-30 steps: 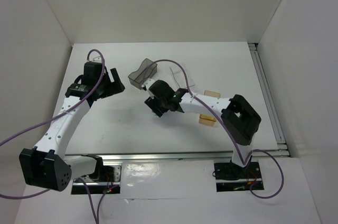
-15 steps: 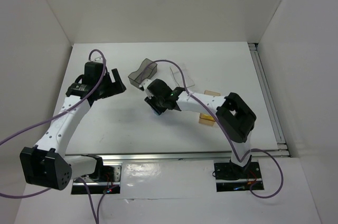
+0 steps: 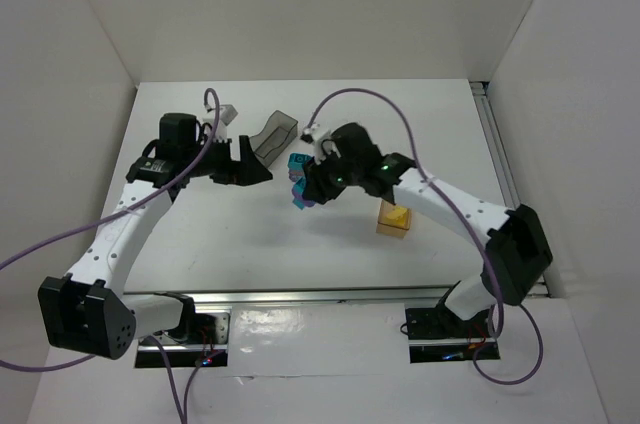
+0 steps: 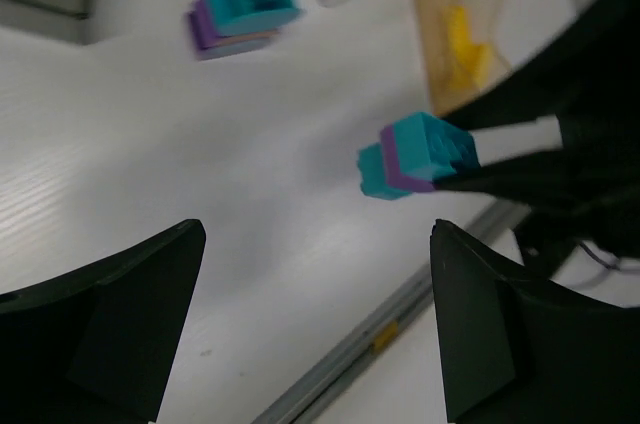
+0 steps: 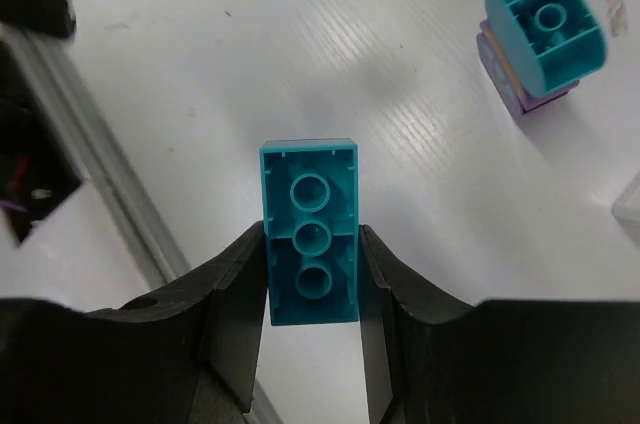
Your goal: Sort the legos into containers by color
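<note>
Teal brick [image 5: 310, 234], clamped in the right gripper [image 5: 312, 249], shows purple from left wrist, not right; left gripper [image 4: 315, 244] gapes.

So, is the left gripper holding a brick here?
No, the left gripper is open and empty; the right gripper holds the teal brick.

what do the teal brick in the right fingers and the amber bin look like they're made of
The teal brick: probably hard moulded plastic, smooth with a slight sheen; its hollow underside shows three round tubes. The amber bin: seemingly thin translucent plastic, glossy; its tinted walls let light through.
</note>
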Motion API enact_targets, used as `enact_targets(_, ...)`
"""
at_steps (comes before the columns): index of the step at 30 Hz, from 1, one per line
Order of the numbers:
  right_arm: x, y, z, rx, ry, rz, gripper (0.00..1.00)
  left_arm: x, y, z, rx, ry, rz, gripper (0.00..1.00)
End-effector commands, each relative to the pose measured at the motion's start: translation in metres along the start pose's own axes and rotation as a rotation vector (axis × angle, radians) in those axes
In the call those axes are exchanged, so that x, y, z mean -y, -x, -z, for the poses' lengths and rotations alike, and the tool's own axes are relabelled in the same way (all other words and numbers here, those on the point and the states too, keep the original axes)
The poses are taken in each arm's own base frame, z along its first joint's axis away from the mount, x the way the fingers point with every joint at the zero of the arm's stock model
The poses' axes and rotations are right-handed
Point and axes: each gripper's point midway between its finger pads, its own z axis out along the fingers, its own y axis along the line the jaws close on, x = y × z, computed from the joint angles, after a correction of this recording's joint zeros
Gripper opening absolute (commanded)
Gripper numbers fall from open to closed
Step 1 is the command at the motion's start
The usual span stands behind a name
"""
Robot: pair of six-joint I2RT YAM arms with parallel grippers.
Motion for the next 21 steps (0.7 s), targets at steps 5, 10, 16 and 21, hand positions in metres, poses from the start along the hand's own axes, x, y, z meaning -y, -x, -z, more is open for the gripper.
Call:
enact_targets(5,-0.040,0.024,0.066,0.140,0.434,-0.131,0.15,0.106,-0.010,0.027,-0.044,-0.662,-0.296,0.95)
enact_targets(10,-0.049,0.035,0.088,0.190,0.550,-0.151,0.15,0.129,-0.014,0.026,-0.075,-0.785,-0.345,0.95)
enact_targets(16,-0.056,0.046,0.095,0.209,0.598,-0.142,0.15,0.136,-0.023,0.017,-0.126,-0.855,-0.335,0.94)
enact_targets(21,-0.057,0.044,0.094,0.210,0.612,-0.158,0.15,0.137,-0.033,0.006,-0.164,-0.853,-0.333,0.93)
